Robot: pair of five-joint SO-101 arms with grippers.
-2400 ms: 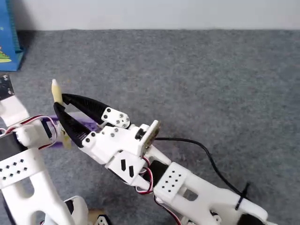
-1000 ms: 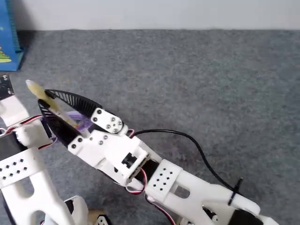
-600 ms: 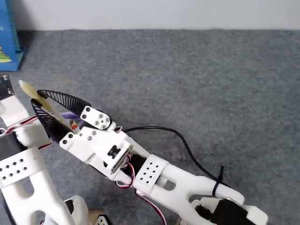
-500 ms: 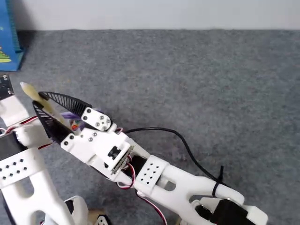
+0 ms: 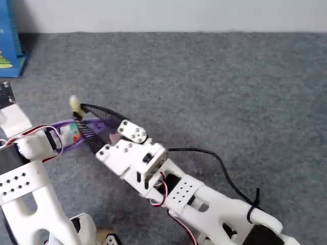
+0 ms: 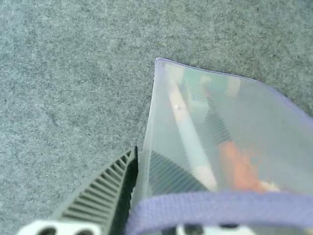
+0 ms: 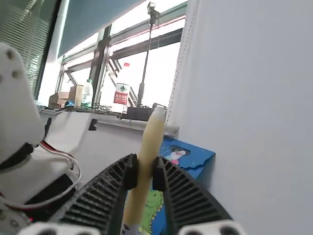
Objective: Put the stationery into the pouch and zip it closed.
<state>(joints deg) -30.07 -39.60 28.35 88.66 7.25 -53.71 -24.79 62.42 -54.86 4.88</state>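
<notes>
Translucent pouch edged in purple; orange item seen through wall. Pen coloured cream. Right gripper: black, ribbed, mounted on white body. Table covered in speckled grey. Box coloured blue, marked with green.

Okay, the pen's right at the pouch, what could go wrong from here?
1. The right gripper pinches the pen only at its fingertips, so the pen might pivot or slip before it is lined up.
2. The pouch seems held by the left gripper at one edge. The pen could catch the purple zip edge and land on the grey surface instead.
</notes>
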